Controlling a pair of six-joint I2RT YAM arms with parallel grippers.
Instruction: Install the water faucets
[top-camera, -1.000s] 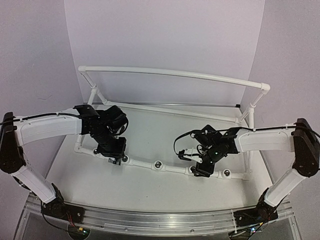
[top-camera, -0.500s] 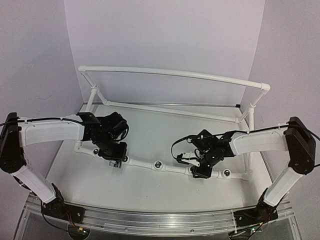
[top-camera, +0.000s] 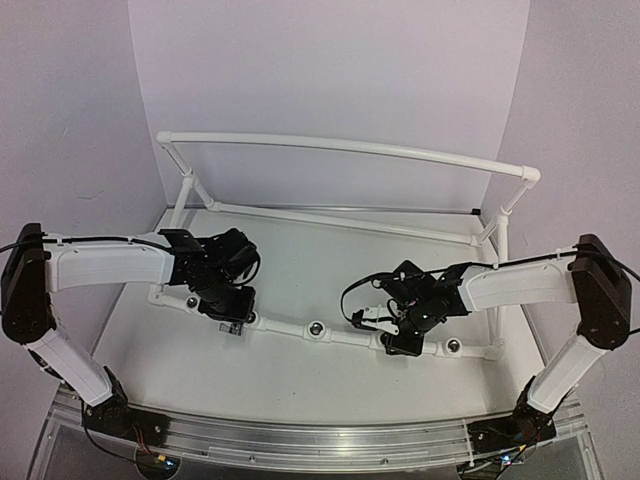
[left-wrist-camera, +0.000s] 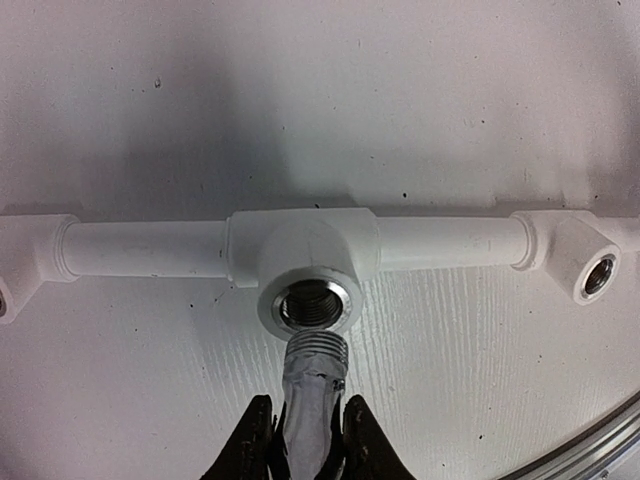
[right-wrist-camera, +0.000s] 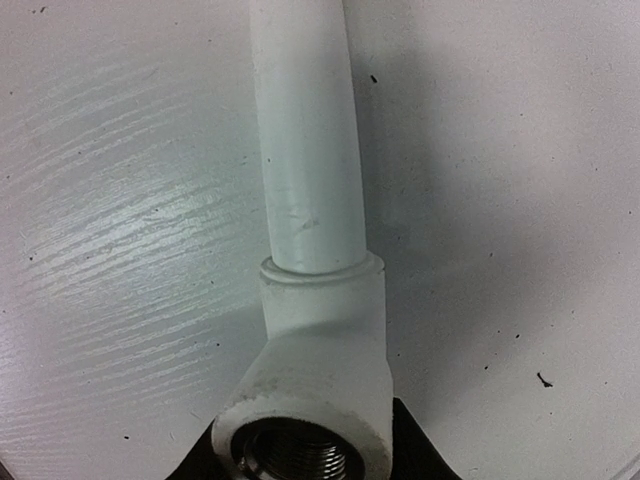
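My left gripper is shut on a silvery-grey water faucet, stem wrapped in pale tape. Its threaded end sits just below the open threaded socket of a white tee fitting, almost touching, not inside it. In the top view the left gripper is over the front pipe of the white frame, left of centre. My right gripper is on the same pipe further right. In the right wrist view its black fingers press both sides of a white socket fitting. No other faucet shows.
The white pipe frame has a tall back rail and slanted side struts. More open sockets sit along the front pipe. Another tee socket lies to the right of the tee. A metal rail runs along the near table edge.
The left gripper has dropped slightly toward the front pipe with the faucet. The right wrist has shifted a little left and settled onto its fitting.
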